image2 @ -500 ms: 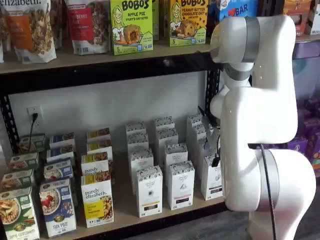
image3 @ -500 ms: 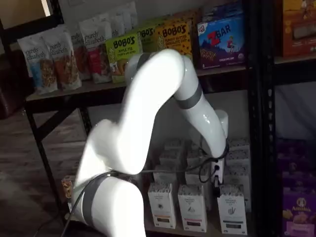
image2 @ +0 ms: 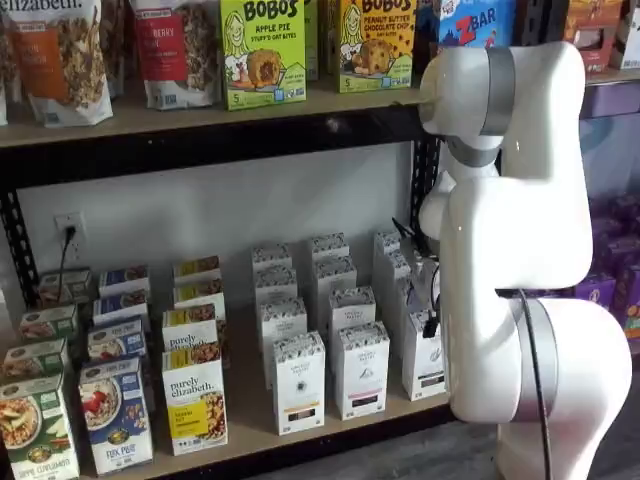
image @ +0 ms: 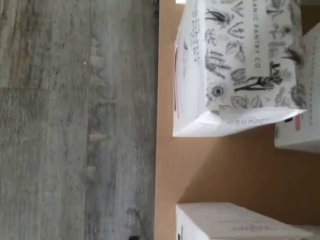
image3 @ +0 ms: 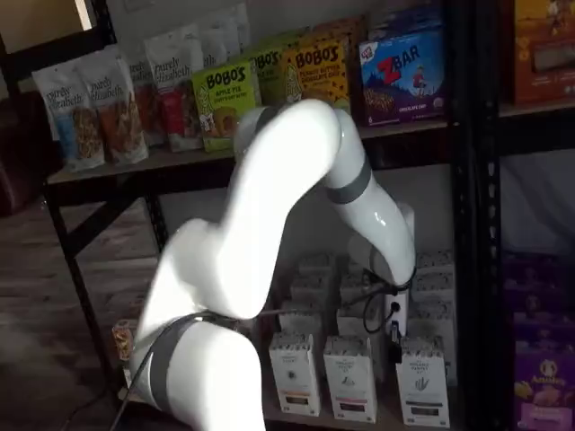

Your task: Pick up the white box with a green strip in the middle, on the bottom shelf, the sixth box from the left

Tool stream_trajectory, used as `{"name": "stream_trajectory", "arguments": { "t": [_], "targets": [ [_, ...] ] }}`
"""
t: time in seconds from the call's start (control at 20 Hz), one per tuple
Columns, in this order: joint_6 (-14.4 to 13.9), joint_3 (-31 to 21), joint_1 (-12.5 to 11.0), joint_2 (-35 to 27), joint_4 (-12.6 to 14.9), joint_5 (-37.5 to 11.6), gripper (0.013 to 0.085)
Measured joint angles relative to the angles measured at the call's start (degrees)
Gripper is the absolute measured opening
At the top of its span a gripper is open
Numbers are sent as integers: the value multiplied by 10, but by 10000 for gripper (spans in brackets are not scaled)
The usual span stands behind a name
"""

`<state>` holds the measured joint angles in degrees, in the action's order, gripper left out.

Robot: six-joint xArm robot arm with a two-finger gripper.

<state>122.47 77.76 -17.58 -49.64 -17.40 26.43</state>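
The white box (image2: pixel 424 362) stands at the right end of the front row on the bottom shelf (image2: pixel 248 408), partly behind my arm. It also shows in a shelf view (image3: pixel 422 384). My gripper (image3: pixel 393 323) hangs just above and left of it, with a black cable beside it. Its fingers are wide open and hold nothing that I can see. The wrist view looks down on the black-patterned top of a white carton (image: pixel 240 65) standing at the edge of the tan board (image: pixel 210 165).
Two more white cartons (image2: pixel 298 382) (image2: pixel 361 368) stand left of it, with rows behind. Purely elizabeth boxes (image2: pixel 194 400) are further left. My arm's white links (image2: pixel 510 260) block the shelf's right end. A grey wood floor (image: pixel 75 120) lies below the edge.
The arm's upper links have shifted slightly. The boxes have not moved.
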Motion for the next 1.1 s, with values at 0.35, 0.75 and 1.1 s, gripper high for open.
{"name": "stream_trajectory", "arguments": {
  "t": [0.35,0.75,1.1],
  "targets": [
    [-15,38,-6,-31,23,3,850],
    [-39,93,-8,-72,52,18,850],
    [-113,136,-9,-107,138,37,850]
  ]
}}
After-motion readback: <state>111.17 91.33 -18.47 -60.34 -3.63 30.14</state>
